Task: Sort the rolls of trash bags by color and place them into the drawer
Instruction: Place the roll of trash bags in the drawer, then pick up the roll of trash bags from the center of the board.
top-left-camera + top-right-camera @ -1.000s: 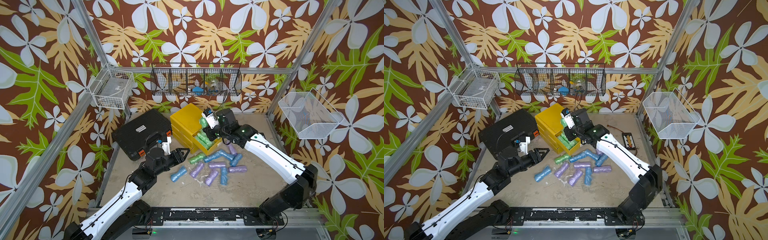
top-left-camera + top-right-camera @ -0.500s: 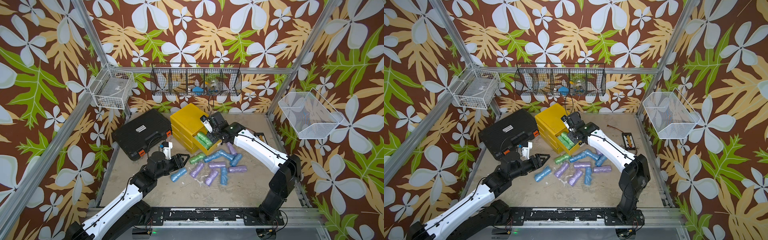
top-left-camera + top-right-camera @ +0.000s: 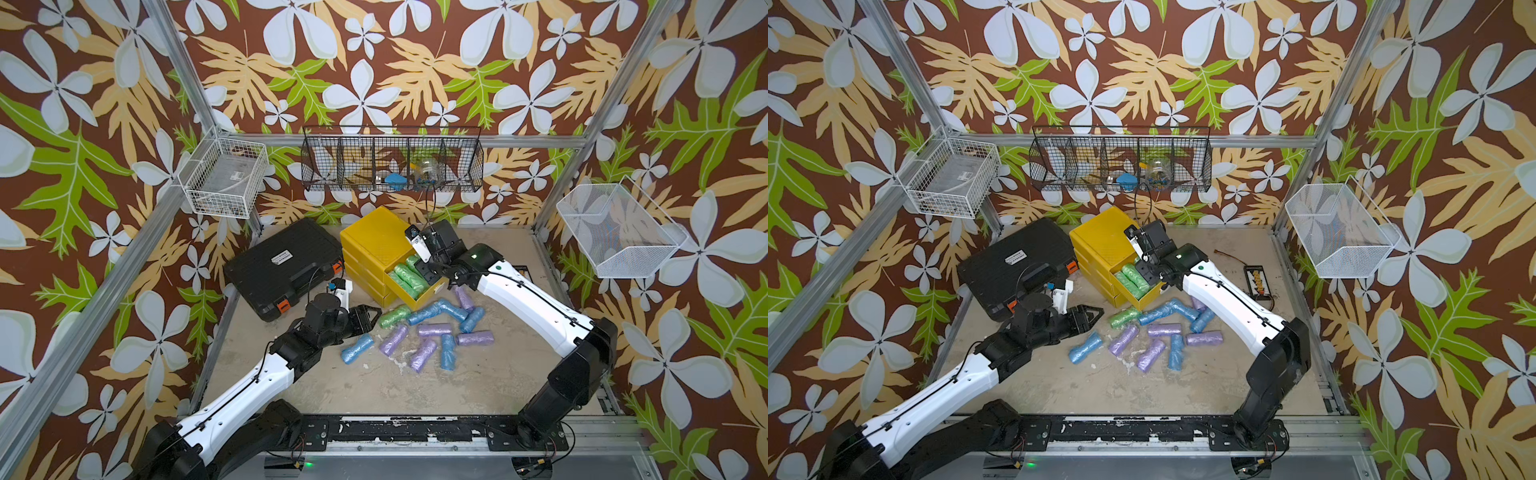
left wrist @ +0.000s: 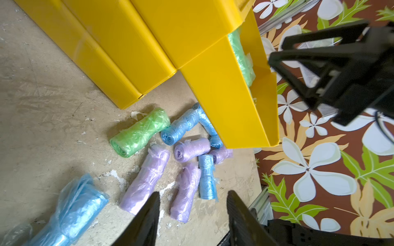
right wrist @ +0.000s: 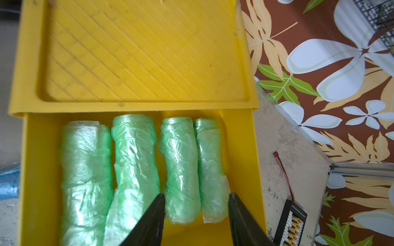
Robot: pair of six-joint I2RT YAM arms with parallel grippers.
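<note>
The yellow drawer (image 3: 430, 293) (image 3: 1148, 298) is pulled out of its cabinet and holds several pale green rolls of trash bags (image 5: 181, 161) lying side by side. My right gripper (image 5: 195, 197) (image 3: 427, 270) hovers over them, open, its fingertips either side of two roll ends, gripping nothing. On the floor in front lie one green roll (image 3: 394, 316) (image 4: 139, 132) and several light blue (image 3: 356, 349) and lilac rolls (image 3: 434, 330). My left gripper (image 3: 371, 316) (image 4: 194, 194) stands open and empty just left of the green roll, above a light blue roll (image 4: 186, 191).
A black tool case (image 3: 286, 266) lies left of the yellow cabinet (image 3: 376, 237). A small charger board with a wire (image 3: 1260, 282) lies at the right. A black wire basket (image 3: 392, 166) and two white ones (image 3: 224, 183) (image 3: 619, 232) hang on the walls.
My right gripper came down from above the cabinet with a green roll and opened, leaving it in the drawer. My left gripper came down, closer to the floor rolls, its jaws slightly narrower.
</note>
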